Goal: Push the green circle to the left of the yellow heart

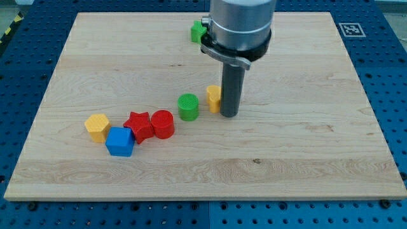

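The green circle (188, 107) stands on the wooden board near its middle. Just to its right, with a small gap, is a yellow block (213, 98), partly hidden behind my rod; its shape cannot be made out. My tip (229, 116) rests on the board right beside that yellow block, on its right side, and about a block's width right of the green circle. A second yellow block (97, 127), roughly hexagonal, sits at the view's left.
A red star (138, 125), a red circle (163, 124) and a blue cube (119, 142) cluster left of the green circle. Another green block (198, 30) sits near the board's top edge, half hidden by the arm.
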Robot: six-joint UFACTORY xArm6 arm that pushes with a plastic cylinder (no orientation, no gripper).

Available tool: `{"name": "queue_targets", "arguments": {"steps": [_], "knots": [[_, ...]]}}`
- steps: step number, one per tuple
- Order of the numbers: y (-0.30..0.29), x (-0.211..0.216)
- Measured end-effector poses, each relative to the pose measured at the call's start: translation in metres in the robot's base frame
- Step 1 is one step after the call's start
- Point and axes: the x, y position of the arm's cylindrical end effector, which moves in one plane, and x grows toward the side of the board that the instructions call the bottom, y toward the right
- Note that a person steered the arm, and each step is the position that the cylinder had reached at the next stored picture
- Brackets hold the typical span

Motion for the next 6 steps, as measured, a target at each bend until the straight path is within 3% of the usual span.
{"name": "queue_targets", "arguments": {"steps": [3,4,5,6], "knots": [[0.012,0.035],[0.012,0.035],[0.016,0.005],[0.01,0.016]]}}
